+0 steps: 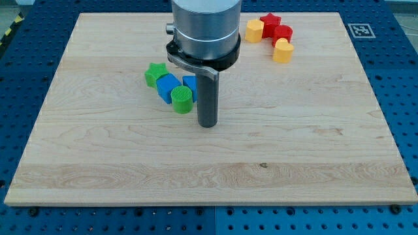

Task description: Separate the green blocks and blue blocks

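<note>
Four blocks huddle on the bench [98,170] left of centre: a green star [155,74], a blue block [167,87], a green cylinder [182,100] and a second blue block [190,85], all touching or nearly so. The rod's tip [208,124] sits just to the view's right of the green cylinder, slightly lower. No claw exists here. Pushing leftward would likely hit green first.
</note>
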{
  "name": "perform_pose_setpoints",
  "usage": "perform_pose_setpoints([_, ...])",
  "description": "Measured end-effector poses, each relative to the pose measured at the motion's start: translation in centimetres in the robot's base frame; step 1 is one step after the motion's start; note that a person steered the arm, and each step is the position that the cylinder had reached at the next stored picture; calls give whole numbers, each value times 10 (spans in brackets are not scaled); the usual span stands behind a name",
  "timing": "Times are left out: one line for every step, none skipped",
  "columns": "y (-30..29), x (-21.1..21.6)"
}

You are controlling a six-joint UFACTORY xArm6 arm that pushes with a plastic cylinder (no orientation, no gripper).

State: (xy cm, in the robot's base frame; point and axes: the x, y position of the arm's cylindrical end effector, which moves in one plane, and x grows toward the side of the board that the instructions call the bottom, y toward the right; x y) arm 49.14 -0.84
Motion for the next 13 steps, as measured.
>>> perform_pose_setpoints([-2, 0])
perform_pose_setpoints([-3, -3])
perform_pose_setpoints([-3, -16])
perform_pose_setpoints([-3, -34])
perform_pose_setpoints([-10, -46])
perform_pose_setpoints([-26, -46])
perform_pose_setpoints([-47, -46])
perform_pose_setpoints([-67, -46])
perform_pose_setpoints([-83, -49])
perform_pose_setpoints([-96, -54])
perform_pose_setpoints([-107, -60])
perform_pose_setpoints([-119, -66])
perform_pose_setpoints([-131, -70])
